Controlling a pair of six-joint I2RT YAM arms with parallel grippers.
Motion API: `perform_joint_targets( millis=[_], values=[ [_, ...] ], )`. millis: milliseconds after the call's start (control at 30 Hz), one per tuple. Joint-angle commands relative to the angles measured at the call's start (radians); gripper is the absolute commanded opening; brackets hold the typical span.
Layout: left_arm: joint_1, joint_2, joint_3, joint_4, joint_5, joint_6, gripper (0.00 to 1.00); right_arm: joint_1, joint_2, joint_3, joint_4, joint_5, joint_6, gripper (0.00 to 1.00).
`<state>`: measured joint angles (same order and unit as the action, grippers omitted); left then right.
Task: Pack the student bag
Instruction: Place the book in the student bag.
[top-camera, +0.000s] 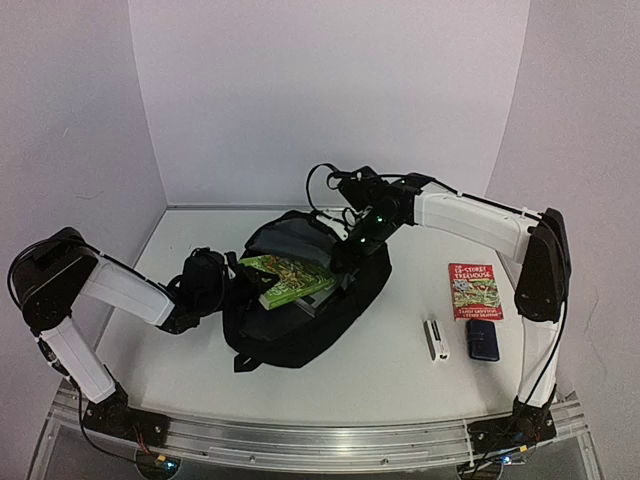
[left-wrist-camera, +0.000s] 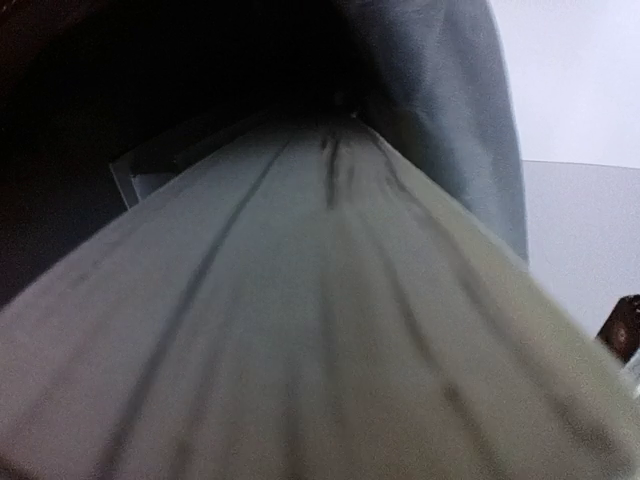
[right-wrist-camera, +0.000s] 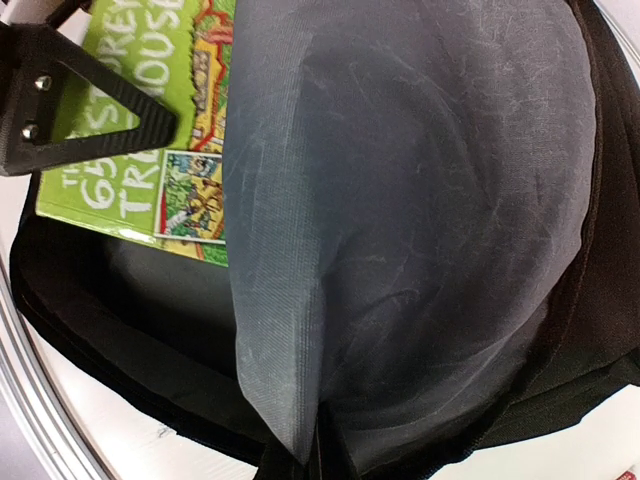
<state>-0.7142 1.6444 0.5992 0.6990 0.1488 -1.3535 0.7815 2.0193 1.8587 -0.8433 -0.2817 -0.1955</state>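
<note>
**Left to right:** My left gripper (top-camera: 205, 283) sat against the left side of the student bag (top-camera: 300, 340), which lay open in the middle of the table (top-camera: 390, 385). I could not tell how far that hand's jaws stood apart, nor whether they pinched anything. Its own camera showed only a blurred pale surface and grey lining. A green book (top-camera: 290, 278) lay partly inside the bag's mouth, much of its cover showing. To do the step well, I judged, the book had to slide in flat along the lining, with the flap held high so nothing snagged. My right gripper (top-camera: 352, 245), fingers pressed together, seemed to pinch the bag's far right rim and lift the lining. Further right on the table lay a red book (top-camera: 474, 291), a small white item (top-camera: 436, 340) and a dark-blue case (top-camera: 483, 343).
</note>
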Motion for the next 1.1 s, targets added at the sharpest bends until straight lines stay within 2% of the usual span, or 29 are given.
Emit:
perform_joint_targets(
  millis=[0, 67, 167, 333, 467, 533, 733, 833, 1067],
  values=[
    [-0.020, 0.005, 0.031, 0.015, -0.055, -0.056, 0.42, 0.004, -0.070, 0.026, 0.034, -0.029, 0.011, 0.00],
    [-0.038, -0.039, 0.025, -0.080, -0.089, -0.051, 0.55, 0.005, -0.071, 0.018, 0.035, -0.030, 0.011, 0.00],
    [-0.079, -0.119, 0.036, -0.257, -0.171, -0.023, 0.68, 0.005, -0.071, 0.011, 0.036, -0.030, 0.007, 0.00],
    [-0.118, -0.216, 0.053, -0.486, -0.245, -0.037, 0.74, 0.005, -0.067, 0.008, 0.036, -0.033, 0.005, 0.00],
    [-0.129, -0.257, 0.049, -0.581, -0.257, -0.060, 0.74, 0.005, -0.063, 0.008, 0.036, -0.039, 0.004, 0.00],
    [-0.129, -0.264, 0.032, -0.561, -0.249, -0.064, 0.70, 0.004, -0.061, 0.008, 0.036, -0.040, 0.004, 0.00],
    [-0.129, -0.186, 0.057, -0.441, -0.211, -0.008, 0.35, 0.005, -0.060, 0.005, 0.036, -0.054, 0.004, 0.00],
    [-0.129, -0.119, 0.114, -0.392, -0.182, 0.020, 0.23, 0.005, -0.063, 0.002, 0.036, -0.067, 0.003, 0.00],
    [-0.119, 0.021, 0.238, -0.303, -0.159, 0.061, 0.14, 0.005, -0.078, -0.016, 0.036, -0.101, 0.002, 0.00]
  ],
)
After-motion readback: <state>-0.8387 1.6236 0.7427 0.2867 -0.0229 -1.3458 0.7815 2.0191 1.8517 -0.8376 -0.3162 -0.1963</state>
